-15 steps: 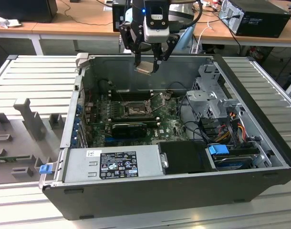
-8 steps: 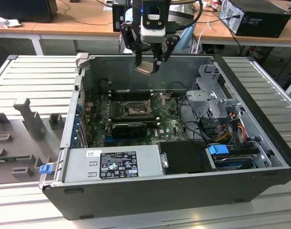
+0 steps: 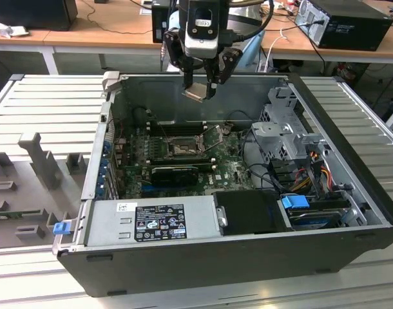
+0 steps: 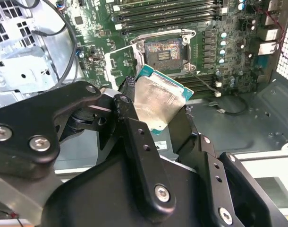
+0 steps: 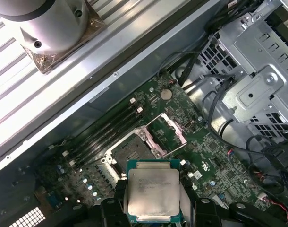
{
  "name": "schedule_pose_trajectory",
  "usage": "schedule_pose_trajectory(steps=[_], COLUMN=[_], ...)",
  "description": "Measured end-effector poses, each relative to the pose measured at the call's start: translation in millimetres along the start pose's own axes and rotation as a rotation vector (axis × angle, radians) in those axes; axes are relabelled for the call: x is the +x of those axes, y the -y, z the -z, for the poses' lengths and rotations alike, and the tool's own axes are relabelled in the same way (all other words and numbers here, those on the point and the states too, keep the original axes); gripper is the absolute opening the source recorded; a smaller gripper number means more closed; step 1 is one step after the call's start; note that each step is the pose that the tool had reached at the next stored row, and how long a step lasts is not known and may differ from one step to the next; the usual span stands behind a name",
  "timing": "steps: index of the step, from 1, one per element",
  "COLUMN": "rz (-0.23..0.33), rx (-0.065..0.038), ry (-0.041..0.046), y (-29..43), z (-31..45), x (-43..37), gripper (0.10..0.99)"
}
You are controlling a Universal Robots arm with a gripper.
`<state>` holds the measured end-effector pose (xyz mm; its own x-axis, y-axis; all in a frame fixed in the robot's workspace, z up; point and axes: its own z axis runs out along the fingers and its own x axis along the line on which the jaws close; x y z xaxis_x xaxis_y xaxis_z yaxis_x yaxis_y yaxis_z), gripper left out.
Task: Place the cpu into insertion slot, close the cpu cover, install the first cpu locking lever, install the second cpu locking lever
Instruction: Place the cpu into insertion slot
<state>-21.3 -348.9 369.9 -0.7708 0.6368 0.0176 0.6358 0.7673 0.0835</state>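
A black two-fingered claw is clamped on the cpu, a small flat square chip with a pale silver-grey metal top and a thin green edge. In the exterior view it hangs over the far wall of a black desktop computer case, which lies open on its side on a ribbed grey metal tabletop. The chip is held tilted in the air, well apart from the green circuit board on the floor of the case. In the second wrist view the claw grips the cpu by two opposite edges, with the metal top facing the camera. Past the chip sits the insertion slot, a square socket with a dark pin-field centre and a silvery rim; it is bare. The cpu cover, a thin silvery hinged frame with a large square window, is swung open and stands just beside the socket. The first wrist view shows the same layout: the claw holding the cpu, the insertion slot uncovered, and the cpu cover folded back next to it. Long narrow black memory slots run along one side of the socket. A perforated silver metal drive cage takes up the end of the case.
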Motion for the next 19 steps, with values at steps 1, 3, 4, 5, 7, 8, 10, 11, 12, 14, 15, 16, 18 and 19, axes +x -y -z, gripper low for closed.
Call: schedule_pose_trajectory(steps=[1, 3, 4, 5, 7, 8, 10, 11, 12, 14, 15, 16, 18, 19], rz=[-0.012, -0.039, -0.046, -0.055, -0.078, -0.085, -0.101, -0.113, -0.122, -0.144, -0.156, -0.166, -0.18, -0.194], rx=[0.0, -0.001, -0.001, -0.001, -0.001, -0.002, -0.002, -0.002, -0.002, -0.002, -0.002, -0.003, -0.003, -0.003], ry=[0.001, 0.0033, 0.0038, 0.0046, 0.0065, 0.0071, 0.0085, 0.0096, 0.0103, 0.0122, 0.0134, 0.0142, 0.0154, 0.0166], y=[0.0, 0.0, 0.0, 0.0, 0.0, 0.0, 0.0, 0.0, 0.0, 0.1, 0.0, 0.0, 0.0, 0.0], z=[-0.1, -0.1, -0.2, -0.2, -0.3, -0.3, -0.3, -0.4, -0.4, -0.4, -0.5, -0.5, -0.5, -0.6], x=[0.0, 0.0, 0.0, 0.0, 0.0, 0.0, 0.0, 0.0, 0.0, 0.0, 0.0, 0.0, 0.0, 0.0], gripper=[0.529, 0.529, 0.529, 0.529, 0.529, 0.529, 0.529, 0.529, 0.529, 0.529, 0.529, 0.529, 0.529, 0.529])
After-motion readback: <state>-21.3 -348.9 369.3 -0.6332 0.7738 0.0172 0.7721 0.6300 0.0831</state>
